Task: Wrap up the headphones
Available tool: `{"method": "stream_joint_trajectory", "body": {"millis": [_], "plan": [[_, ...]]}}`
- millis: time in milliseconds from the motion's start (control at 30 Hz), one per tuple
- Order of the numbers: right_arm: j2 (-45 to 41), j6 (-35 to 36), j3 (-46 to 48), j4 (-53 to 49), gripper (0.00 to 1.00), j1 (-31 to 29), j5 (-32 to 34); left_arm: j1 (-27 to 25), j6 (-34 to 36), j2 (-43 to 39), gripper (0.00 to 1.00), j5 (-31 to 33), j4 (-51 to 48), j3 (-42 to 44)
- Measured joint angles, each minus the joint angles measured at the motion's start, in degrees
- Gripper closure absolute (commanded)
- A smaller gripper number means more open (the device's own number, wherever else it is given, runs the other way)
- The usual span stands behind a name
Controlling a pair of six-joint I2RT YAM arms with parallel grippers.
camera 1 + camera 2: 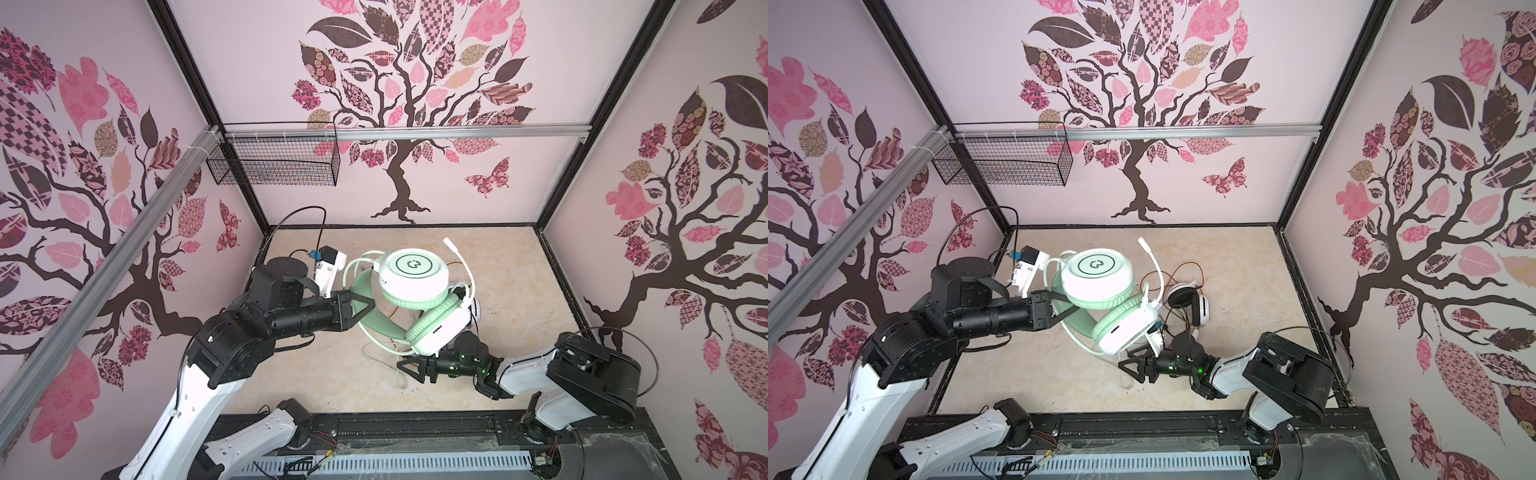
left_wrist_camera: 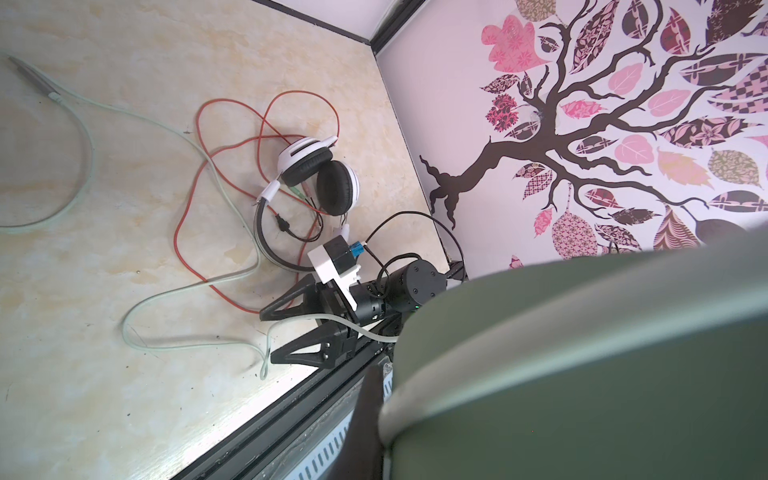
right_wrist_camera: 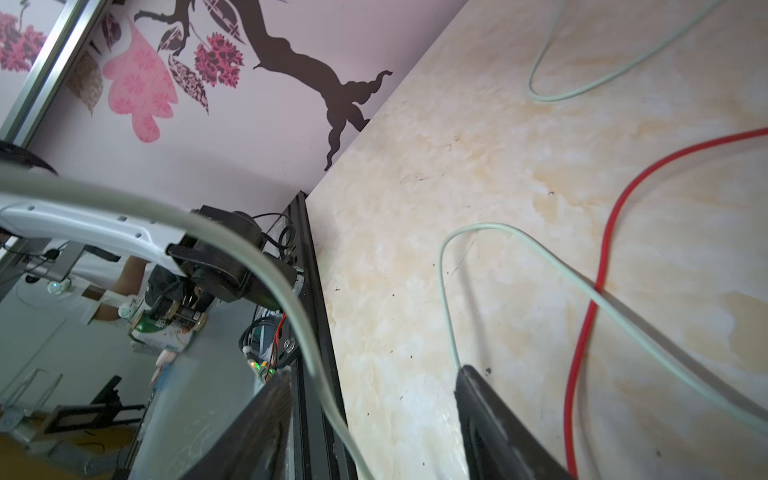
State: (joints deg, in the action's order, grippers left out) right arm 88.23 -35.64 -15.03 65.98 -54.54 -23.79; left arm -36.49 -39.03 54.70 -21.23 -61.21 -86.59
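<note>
The mint-green and white headphones [image 1: 411, 268] hang tilted above the floor, and my left gripper [image 1: 365, 305] is shut on their green headband [image 2: 582, 353]. That band covers the lower right of the left wrist view and hides the jaws except one dark finger [image 2: 372, 419]. The pale green cable [image 2: 208, 286] trails down in loops over the floor. My right gripper [image 1: 1130, 371] stands open low near the front, below the lower ear cup [image 1: 1125, 328]. A strand of that cable [image 3: 307, 332] runs between its fingers. The white and black headphones [image 1: 1200, 307] lie behind, with their orange-red cable [image 2: 183, 232] tangled around them.
A black wire basket [image 1: 274, 160] hangs on the back wall at the left. A black rail [image 1: 415, 428] borders the front of the marbled floor [image 1: 316, 374]. Patterned walls close in the left, back and right sides.
</note>
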Motion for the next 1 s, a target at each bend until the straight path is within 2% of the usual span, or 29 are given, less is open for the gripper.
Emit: {"method": "stream_joint_trajectory", "body": {"millis": [200, 233, 300, 333, 367, 400, 500, 600, 667, 767, 867, 1000], "plan": [[5.9, -3.78, -0.76, 6.49, 0.45, -1.05, 0.09, 2.73, -0.44, 0.2, 1.0, -2.21, 1.2, 0.0], [6.54, -4.28, -0.79, 7.54, 0.5, -1.4, -0.04, 3.56, -0.57, 0.15, 1.0, -2.89, 1.42, 0.0], [7.26, -5.16, -0.81, 8.85, 0.71, -2.19, -0.26, 5.27, -0.92, 0.07, 1.0, -4.2, 1.92, 0.02], [7.43, -5.4, -0.81, 9.33, 0.87, -2.54, -0.39, 6.23, -1.18, -0.02, 1.0, -4.98, 2.19, 0.04], [7.41, -5.46, -0.81, 9.77, 0.97, -2.78, -0.44, 7.15, -1.44, -0.15, 1.0, -5.79, 2.45, 0.07], [7.19, -5.42, -0.79, 9.81, 1.0, -2.89, -0.09, 7.76, -1.51, -0.26, 1.0, -6.47, 2.69, 0.15], [1.09, -4.35, -0.13, 3.96, 1.0, -2.19, 2.73, 8.74, -1.33, -1.53, 1.0, -8.94, 3.93, 1.95], [-14.75, 2.1, -2.82, -14.75, 1.0, 0.44, 9.77, 8.76, -0.13, -4.22, 1.0, -11.5, 4.9, 6.14], [-26.43, 8.76, -9.44, -29.4, 1.0, 1.84, 17.81, 8.76, 1.07, -6.82, 1.0, -12.57, 4.72, 9.97], [-36.52, 17.77, -21.57, -43.85, 1.0, 5.07, 25.51, 8.76, 2.4, -10.51, 1.0, -13.97, 4.55, 16.44], [-39.63, 25.4, -32.04, -52.76, 1.0, 8.04, 31.85, 8.76, 2.95, -13.49, 1.0, -15.93, 5.29, 22.69], [-38.99, 32.37, -39.39, -60.76, 1.0, 8.39, 36.39, 8.76, 2.16, -16.48, 1.0, -18.97, 7.96, 28.81]]}}
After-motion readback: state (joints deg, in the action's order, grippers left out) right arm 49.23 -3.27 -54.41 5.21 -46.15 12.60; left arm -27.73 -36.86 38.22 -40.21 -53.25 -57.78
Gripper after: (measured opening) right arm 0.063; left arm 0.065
